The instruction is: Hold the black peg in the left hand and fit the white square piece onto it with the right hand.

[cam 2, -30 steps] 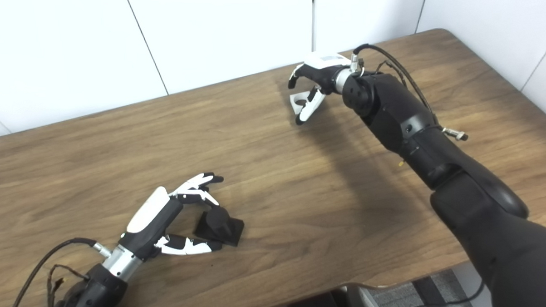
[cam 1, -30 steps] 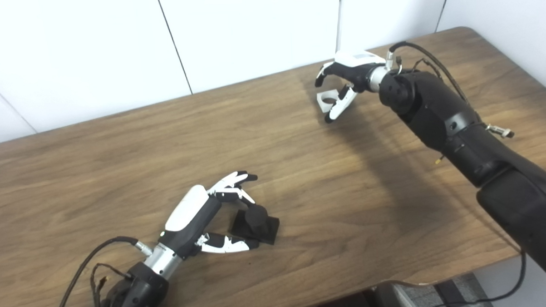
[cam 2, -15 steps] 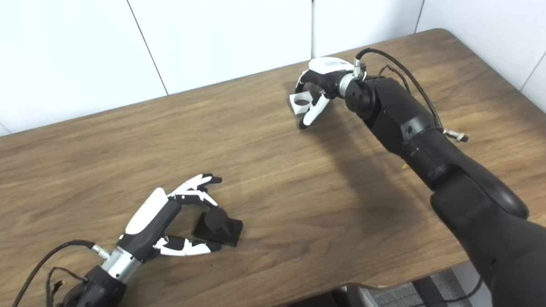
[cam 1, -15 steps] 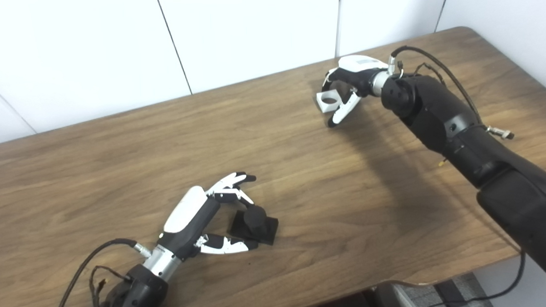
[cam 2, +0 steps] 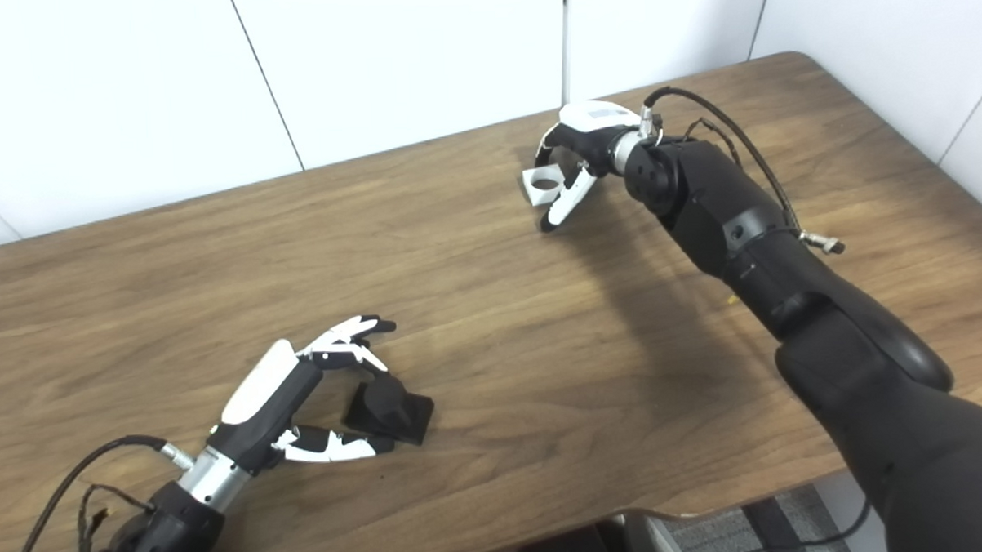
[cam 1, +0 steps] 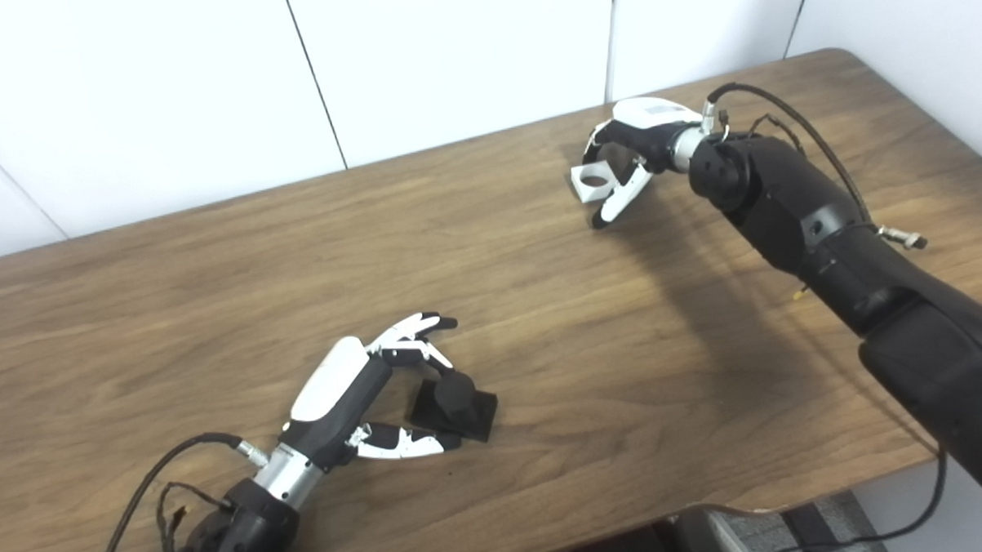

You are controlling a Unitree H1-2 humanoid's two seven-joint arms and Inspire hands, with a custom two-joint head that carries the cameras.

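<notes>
The black peg (cam 1: 453, 401), a round stub on a square black base, stands on the wooden table (cam 1: 213, 261) near the front. My left hand (cam 1: 356, 391) is open around it, fingers above and thumb below, and I cannot tell whether they touch it. At the far right of the table, my right hand (cam 1: 630, 153) is part open around the white square piece (cam 1: 592, 180), which has a round hole.
White wall panels (cam 1: 451, 57) run behind the table. The table's front edge (cam 1: 598, 525) and right edge are close to my right arm (cam 1: 824, 232). Cables trail from my left wrist (cam 1: 164, 492).
My right hand closed a little around the white square piece. My left hand and the black peg have barely moved.
</notes>
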